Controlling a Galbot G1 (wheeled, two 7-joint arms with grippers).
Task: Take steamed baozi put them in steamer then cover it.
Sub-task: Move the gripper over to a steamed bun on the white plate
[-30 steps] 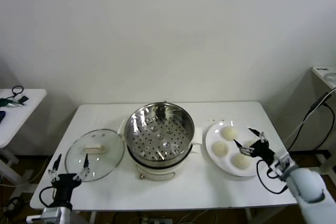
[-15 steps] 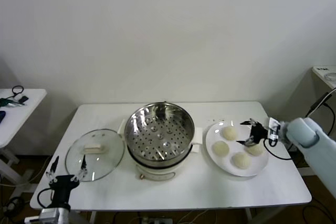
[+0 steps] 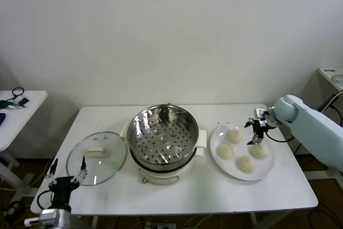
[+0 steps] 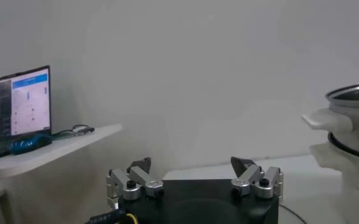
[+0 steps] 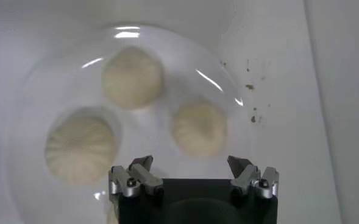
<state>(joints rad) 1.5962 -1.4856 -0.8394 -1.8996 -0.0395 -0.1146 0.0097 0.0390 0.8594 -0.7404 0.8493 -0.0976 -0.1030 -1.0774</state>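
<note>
Glass cover (image 3: 97, 157) lies flat on the white table (image 3: 177, 194), just beside the steamer (image 3: 163, 142) on its left, cream handle up. Steamer as landmark. Nearest me: my left gripper (image 3: 66, 177) is raised at the table's front edge, ahead of the cover, not touching it, fingers spread, nothing held; left wrist view shows the same spread fingertips (image 4: 140, 165) and the steamer's rim (image 4: 351, 95) off to one side. Steamer sits mid-table, shiny steel, perforated tray bare, no bun inside, uncovered. To the steamer's right, just beside its handle, white plate (image 3: 217, 151) carries all four steamed baozi (image 3: 246, 163): one near the front, one (image 3: 224, 152) toward the steamer, one (image 3: 260, 151) on the side away from the steamer, one (image 3: 233, 136) at the back. My right gripper (image 3: 255, 132) is over the plate's back part, on the side away from the steamer, above the buns, fingers spread, pinching nothing. Right wrist view: three baozi (image 5: 199, 127) on the plate (image 5: 39, 91) below the open fingertips (image 5: 240, 163), none touched. Farther left of the steamer, well apart, a side table (image 3: 16, 116) with small items; monitor (image 4: 16, 103) on it in the left wrist view.
</note>
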